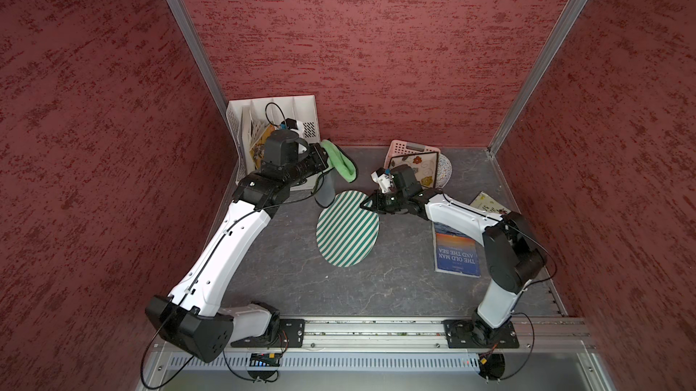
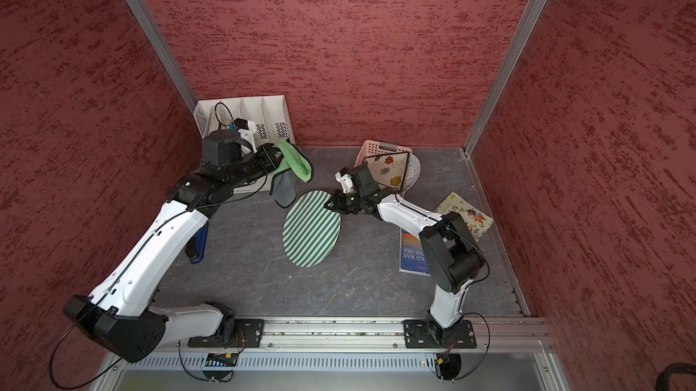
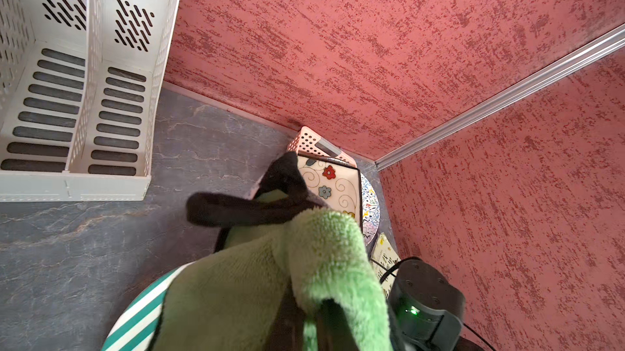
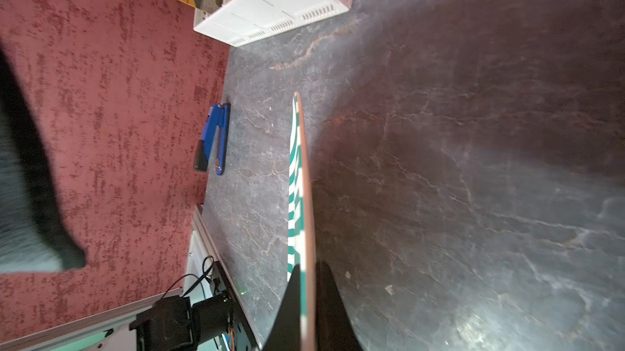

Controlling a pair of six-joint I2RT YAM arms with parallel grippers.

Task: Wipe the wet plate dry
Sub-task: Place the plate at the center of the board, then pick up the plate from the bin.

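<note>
One round plate (image 1: 347, 228): thin, green-and-white stripes across its face, pale underside. It sits over the middle of the grey marbled table (image 1: 395, 287). Right gripper (image 1: 367, 204) is clamped tight on its far rim. Left gripper (image 1: 322, 155) is pinched closed on a fluffy green microfibre cloth (image 1: 341, 165), grey-backed, hanging just beside the plate.

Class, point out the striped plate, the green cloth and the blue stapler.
striped plate (image 1: 346, 229), a top view, centre of its striped face.
green cloth (image 1: 340, 162), a top view, on its green fold.
blue stapler (image 4: 216, 136), right wrist view, on its blue body.
</note>
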